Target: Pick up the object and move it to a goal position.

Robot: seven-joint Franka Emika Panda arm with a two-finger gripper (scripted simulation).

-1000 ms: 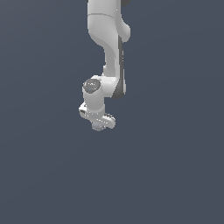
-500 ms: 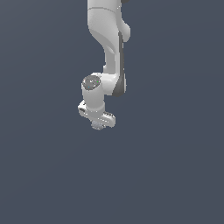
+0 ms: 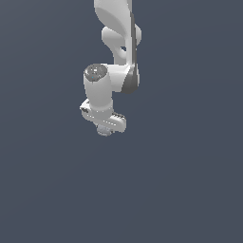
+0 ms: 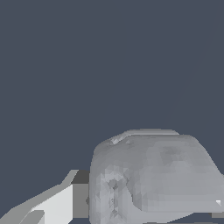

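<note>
In the exterior view the white arm hangs down against a plain dark grey background. My gripper is at its lower end, and a small grey lumpy object shows at the fingertips. In the wrist view the object is a large, rough, rounded grey chunk. It sits right against a white finger, and a sliver of the other finger shows on its far side. The gripper is shut on the object and holds it in the air.
The arm and gripper have risen a little in the exterior view, carrying the object. The grip has not changed.
</note>
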